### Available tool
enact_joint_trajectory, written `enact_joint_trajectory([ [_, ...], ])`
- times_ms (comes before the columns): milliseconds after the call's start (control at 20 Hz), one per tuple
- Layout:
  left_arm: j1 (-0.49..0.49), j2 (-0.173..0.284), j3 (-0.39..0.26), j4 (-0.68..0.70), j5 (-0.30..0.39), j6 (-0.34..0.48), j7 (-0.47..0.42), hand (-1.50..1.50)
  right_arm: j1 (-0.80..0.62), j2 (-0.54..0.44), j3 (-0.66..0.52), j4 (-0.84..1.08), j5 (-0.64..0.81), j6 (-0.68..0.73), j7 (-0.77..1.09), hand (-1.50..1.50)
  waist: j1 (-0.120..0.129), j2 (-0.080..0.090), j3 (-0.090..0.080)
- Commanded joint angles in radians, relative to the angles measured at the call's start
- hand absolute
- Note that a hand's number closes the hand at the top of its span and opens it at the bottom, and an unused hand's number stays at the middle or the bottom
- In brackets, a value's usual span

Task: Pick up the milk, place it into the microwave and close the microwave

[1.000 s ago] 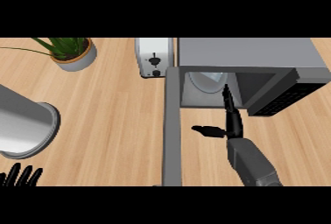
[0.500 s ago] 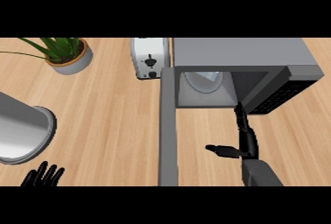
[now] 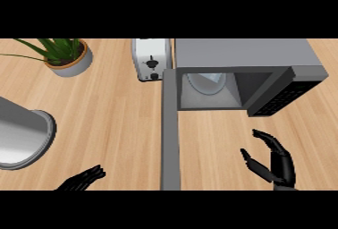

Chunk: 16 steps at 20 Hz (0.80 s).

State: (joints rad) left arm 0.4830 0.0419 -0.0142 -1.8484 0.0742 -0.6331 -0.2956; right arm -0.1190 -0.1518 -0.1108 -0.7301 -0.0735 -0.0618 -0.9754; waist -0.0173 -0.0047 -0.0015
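Wooden counter [image 3: 119,116]: potted plant [image 3: 66,56], toaster [image 3: 150,65], open microwave [image 3: 241,74], grey cylinder [image 3: 20,138] at left.

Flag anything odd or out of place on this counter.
Little stands out. The microwave is open, its door swung out across the counter, milk already inside. Both the right hand and left hand are empty.

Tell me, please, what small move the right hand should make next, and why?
Probably draw the right hand back and to the right, clear of the open microwave door, so the left hand can push it shut. The hand is open and holds nothing, the door juts out toward the robot, and a pale object, seemingly the milk, sits inside the microwave.
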Motion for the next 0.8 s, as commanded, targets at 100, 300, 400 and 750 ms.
enact_joint_trajectory([
  [100, -0.134, -0.025, -0.095, 0.035, -0.173, 0.056, 0.003, 1.5, 0.177, -0.068, -0.037, -0.15, -0.075, 0.102, -0.002, -1.5, 0.001, 0.002, 0.001],
  [300, -0.139, -0.041, -0.234, 0.134, -0.194, 0.147, -0.035, 1.5, 0.25, -0.116, -0.088, -0.172, -0.142, 0.194, -0.019, -1.5, 0.008, 0.004, 0.001],
  [400, -0.24, -0.041, -0.206, 0.19, -0.203, 0.195, 0.0, 1.5, 0.264, -0.115, -0.094, -0.244, -0.161, 0.18, 0.052, -1.5, 0.01, 0.004, 0.001],
  [750, -0.452, -0.042, -0.214, 0.45, -0.28, 0.337, -0.101, 1.5, 0.282, -0.169, -0.139, -0.185, -0.168, 0.252, -0.006, -1.5, 0.011, 0.006, 0.001],
])
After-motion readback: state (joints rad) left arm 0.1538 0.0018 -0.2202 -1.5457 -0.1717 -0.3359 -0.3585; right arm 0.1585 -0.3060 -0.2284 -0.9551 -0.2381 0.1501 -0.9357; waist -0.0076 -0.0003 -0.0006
